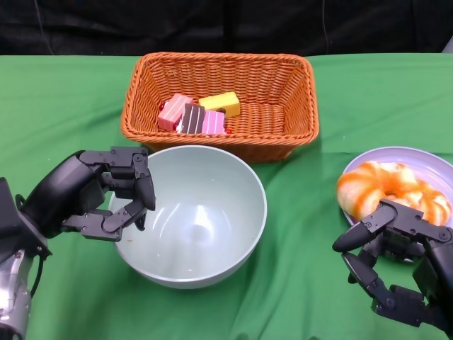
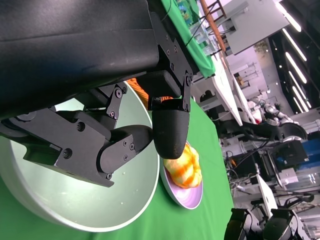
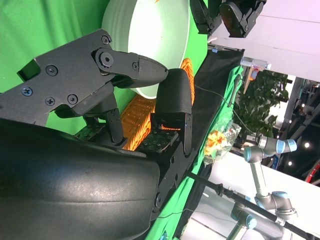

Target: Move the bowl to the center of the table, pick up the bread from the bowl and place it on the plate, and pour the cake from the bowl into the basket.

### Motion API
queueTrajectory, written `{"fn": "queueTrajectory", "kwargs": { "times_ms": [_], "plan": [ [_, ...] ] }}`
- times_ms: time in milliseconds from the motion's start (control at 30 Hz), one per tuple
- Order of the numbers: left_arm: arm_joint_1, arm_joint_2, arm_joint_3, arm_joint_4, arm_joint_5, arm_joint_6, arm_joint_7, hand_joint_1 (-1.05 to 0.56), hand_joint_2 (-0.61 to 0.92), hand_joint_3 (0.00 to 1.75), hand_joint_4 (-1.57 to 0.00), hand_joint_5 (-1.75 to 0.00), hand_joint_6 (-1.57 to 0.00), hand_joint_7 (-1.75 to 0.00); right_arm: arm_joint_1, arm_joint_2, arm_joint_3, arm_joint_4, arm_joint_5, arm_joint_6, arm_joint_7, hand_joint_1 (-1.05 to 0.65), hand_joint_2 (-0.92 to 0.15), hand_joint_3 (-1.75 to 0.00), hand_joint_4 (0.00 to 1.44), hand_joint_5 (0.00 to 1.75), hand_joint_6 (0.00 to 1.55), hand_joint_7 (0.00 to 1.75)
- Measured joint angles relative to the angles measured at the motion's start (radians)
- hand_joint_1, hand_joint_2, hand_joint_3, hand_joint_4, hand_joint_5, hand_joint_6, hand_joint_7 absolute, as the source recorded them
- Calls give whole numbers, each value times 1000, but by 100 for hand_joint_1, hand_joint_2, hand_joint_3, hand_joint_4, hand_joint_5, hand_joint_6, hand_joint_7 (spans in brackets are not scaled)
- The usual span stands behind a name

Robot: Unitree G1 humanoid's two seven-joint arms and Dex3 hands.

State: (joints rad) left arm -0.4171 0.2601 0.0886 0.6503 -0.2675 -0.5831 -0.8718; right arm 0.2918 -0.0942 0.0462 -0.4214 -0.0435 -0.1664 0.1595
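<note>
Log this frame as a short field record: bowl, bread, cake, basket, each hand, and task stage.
bowl: pale green bowl, upright, nothing inside, just in front of the basket
bread: bread lies on the lilac plate
cake: cake pieces lie in the basket
basket: orange wicker basket, behind the bowl
left hand: left hand closed, above the bowl's left side
right hand: right hand closed, near the plate, holding nothing
task stage: bread and cake both appear delivered

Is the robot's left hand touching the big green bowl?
Not touching. In the head view the left hand hovers over the left side of the bowl with its fingers closed.
</note>
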Motion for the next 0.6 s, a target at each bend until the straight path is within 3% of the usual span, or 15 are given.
{"fn": "queueTrajectory", "kwargs": {
  "times_ms": [600],
  "plan": [
    [0, 0, 0, 0, 17, 11, 8, -14, 63, 96, -76, -168, -71, -144, 1, -7, -2, 2, 5, 0, 1, -18, -69, -64, 76, 150, 74, 116]
  ]
}}
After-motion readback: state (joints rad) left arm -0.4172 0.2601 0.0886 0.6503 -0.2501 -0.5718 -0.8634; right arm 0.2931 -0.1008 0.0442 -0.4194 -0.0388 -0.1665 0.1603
